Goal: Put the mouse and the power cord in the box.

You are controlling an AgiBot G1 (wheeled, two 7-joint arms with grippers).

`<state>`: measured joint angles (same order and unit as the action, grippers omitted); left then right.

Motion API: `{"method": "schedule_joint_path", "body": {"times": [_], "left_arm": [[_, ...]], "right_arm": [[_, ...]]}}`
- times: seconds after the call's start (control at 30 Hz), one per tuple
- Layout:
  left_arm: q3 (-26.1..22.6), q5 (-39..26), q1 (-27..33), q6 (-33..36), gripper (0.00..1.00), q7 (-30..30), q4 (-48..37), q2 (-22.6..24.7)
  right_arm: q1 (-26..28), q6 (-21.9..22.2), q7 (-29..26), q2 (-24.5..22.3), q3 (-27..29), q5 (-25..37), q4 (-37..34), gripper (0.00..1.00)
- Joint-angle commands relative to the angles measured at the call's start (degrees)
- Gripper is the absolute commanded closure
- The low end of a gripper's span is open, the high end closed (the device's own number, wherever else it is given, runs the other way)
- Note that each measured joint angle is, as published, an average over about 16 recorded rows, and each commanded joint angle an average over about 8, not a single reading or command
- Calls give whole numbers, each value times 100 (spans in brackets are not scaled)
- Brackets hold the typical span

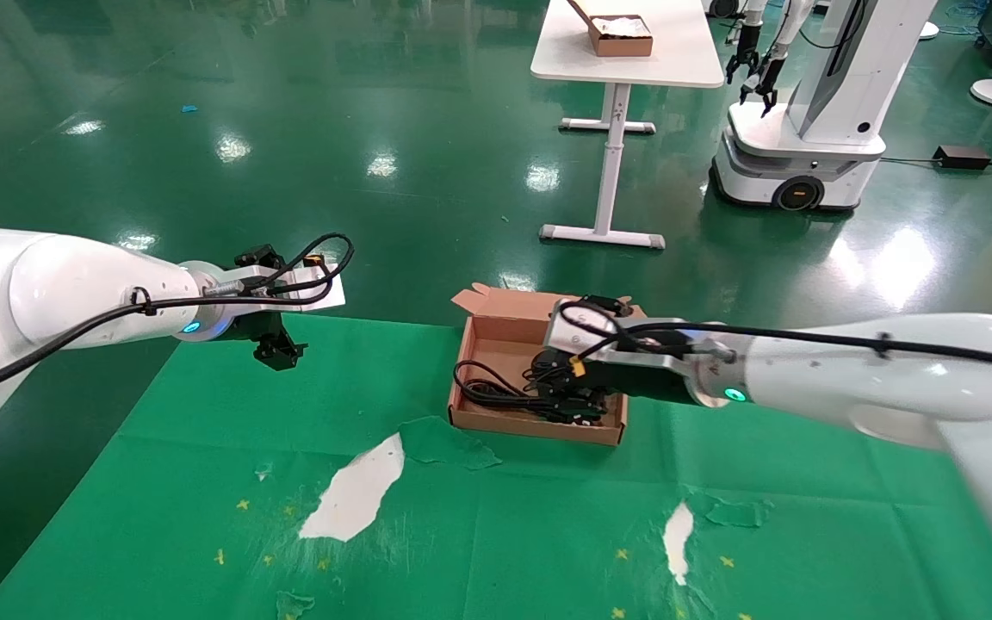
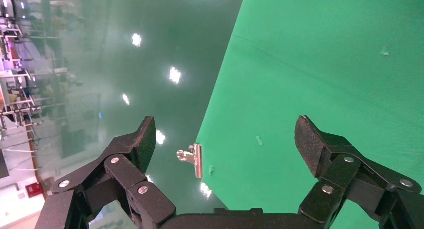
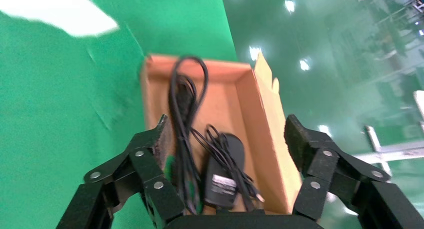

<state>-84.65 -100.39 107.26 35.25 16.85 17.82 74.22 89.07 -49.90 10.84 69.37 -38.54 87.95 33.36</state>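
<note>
The brown cardboard box point(image 1: 496, 340) point(image 3: 260, 114) sits open on the green table cloth, lid flaps at its far edge. Inside lie the looped black power cord point(image 1: 487, 392) point(image 3: 182, 104) and the black mouse point(image 3: 224, 164), underside up, its thin cable bunched over it. In the head view the mouse is hidden under my right gripper. My right gripper point(image 1: 569, 405) point(image 3: 227, 139) hovers over the box's near end, open and empty. My left gripper point(image 1: 281, 353) point(image 2: 225, 141) hangs open and empty over the table's far left edge, well away from the box.
The green cloth has torn patches showing white point(image 1: 354, 495) near the front. A metal binder clip point(image 2: 192, 159) grips the cloth's edge under my left gripper. Beyond the table stand a white desk point(image 1: 625, 52) with a small brown box point(image 1: 621, 34) and another robot point(image 1: 806, 129).
</note>
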Motion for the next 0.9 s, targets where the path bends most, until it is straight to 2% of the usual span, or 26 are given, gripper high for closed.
{"method": "schedule_joint_path", "body": {"times": [0.03,0.57,0.7,0.9], "left_arm": [[-1,-1,0,0,0,2,2,-1],[27,24,-22,23,0,10,36,-22],[267,231,-183,198,0,-12,230,-159],[931,797,-624,685,0,-72,766,-537]], "right_arm": [[-117,-152,-92,-146,96,-196,171,0],[-1048,-1363,-822,-1308,858,-1756,1532,0],[-1281,-1666,-1005,-1599,1048,-2146,1873,0],[-1630,-2121,-1280,-2036,1334,-2732,2384,0]]}}
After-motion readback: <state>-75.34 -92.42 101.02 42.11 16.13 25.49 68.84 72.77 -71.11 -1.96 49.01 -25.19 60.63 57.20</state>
